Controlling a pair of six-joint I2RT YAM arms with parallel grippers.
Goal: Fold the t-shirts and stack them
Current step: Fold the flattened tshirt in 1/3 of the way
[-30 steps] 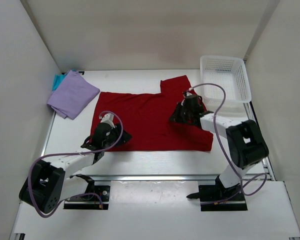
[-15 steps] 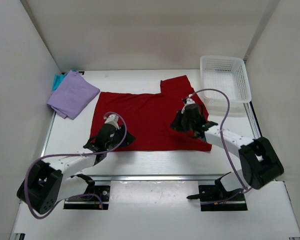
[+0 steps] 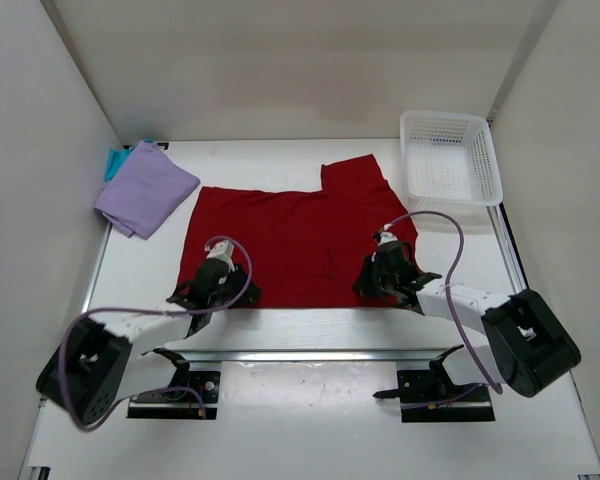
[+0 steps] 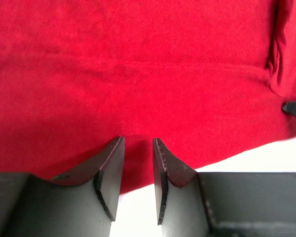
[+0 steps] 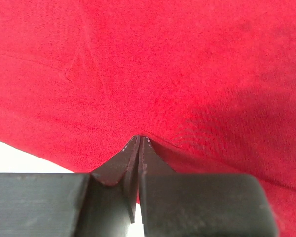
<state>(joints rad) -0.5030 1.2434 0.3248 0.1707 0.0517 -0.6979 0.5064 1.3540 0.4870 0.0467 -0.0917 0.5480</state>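
1. The deep red cloth t-shirt lies flat on the white surface, its near hem under both tools.
2. The right tool is closed, pinching that hem.
3. The left tool stands part open around it (close fully before lifting).

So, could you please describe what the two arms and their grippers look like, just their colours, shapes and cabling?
Both arms have white link segments with bulky black joint housings and black base plates. A lavender-grey cable loops loosely along each arm up to its wrist. The left gripper and right gripper are black, each with two flat, wedge-shaped dark fingers that taper to thin edges. No markings are legible.
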